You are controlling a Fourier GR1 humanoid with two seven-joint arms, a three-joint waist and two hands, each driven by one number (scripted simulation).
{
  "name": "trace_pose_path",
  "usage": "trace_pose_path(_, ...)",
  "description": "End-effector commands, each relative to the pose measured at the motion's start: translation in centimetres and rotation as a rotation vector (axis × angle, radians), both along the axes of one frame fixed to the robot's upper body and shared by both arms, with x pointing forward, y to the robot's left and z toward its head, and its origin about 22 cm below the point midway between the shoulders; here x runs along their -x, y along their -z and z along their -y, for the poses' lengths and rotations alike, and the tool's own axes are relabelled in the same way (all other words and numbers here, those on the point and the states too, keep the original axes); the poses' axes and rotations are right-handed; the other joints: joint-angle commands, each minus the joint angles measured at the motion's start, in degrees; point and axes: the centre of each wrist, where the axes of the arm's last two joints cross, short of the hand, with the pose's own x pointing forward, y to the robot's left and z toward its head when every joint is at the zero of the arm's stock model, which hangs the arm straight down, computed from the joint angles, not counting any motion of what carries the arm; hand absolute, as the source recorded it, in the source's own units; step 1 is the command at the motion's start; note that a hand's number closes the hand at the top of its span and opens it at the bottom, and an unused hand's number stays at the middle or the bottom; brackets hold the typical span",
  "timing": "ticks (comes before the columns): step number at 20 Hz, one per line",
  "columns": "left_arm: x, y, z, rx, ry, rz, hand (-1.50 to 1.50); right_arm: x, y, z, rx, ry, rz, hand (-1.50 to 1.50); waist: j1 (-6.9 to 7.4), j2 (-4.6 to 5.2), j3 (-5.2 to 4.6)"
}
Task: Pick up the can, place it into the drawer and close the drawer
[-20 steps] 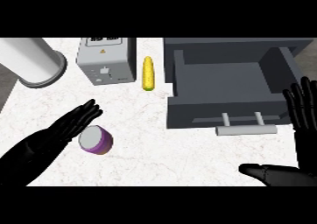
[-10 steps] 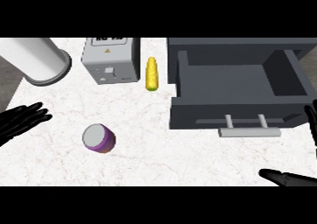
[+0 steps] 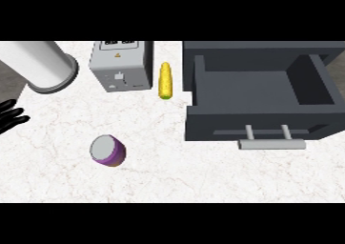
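- The purple cylindrical can (image 3: pixel 107 150) with a grey lid stands upright on the white marble table (image 3: pixel 203 176), untouched, well left of the drawer.
- Left hand (image 3: pixel 6 118) shows at the left edge, fingers spread apart, holding nothing.
- The dark grey drawer (image 3: pixel 263 119) stands pulled open, ready to receive it.
- The right hand is out of view.
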Motion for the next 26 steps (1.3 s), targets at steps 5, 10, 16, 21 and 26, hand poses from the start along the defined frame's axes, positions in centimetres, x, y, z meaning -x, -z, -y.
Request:
trace_pose_path(5,-0.9,0.3,-0.3,0.059,-0.01,-0.193,-1.5,2.1,0.6,3.2,0.007,-0.02,-0.011,-1.5,-0.11,-0.03,0.06)
trace_pose_path(10,-2.4,1.8,1.0,0.058,0.025,-0.232,-1.5,4.3,1.3,0.9,-0.008,-0.016,0.008,-1.5,-0.35,0.04,-0.01)
trace_pose_path(16,-3.0,2.3,4.1,0.055,0.007,-0.278,-1.5,4.8,0.3,5.0,0.008,-0.007,-0.001,-1.5,-0.06,-0.01,0.0)
trace_pose_path(21,-2.0,3.2,6.1,0.032,0.014,-0.284,-1.5,3.8,0.6,4.6,0.003,0.003,0.024,-1.5,0.38,-0.02,-0.01)
trace_pose_path(26,-3.3,5.4,8.1,0.014,-0.013,-0.299,-1.5,4.7,0.4,4.0,0.007,0.002,-0.003,-1.5,0.13,0.01,-0.02)
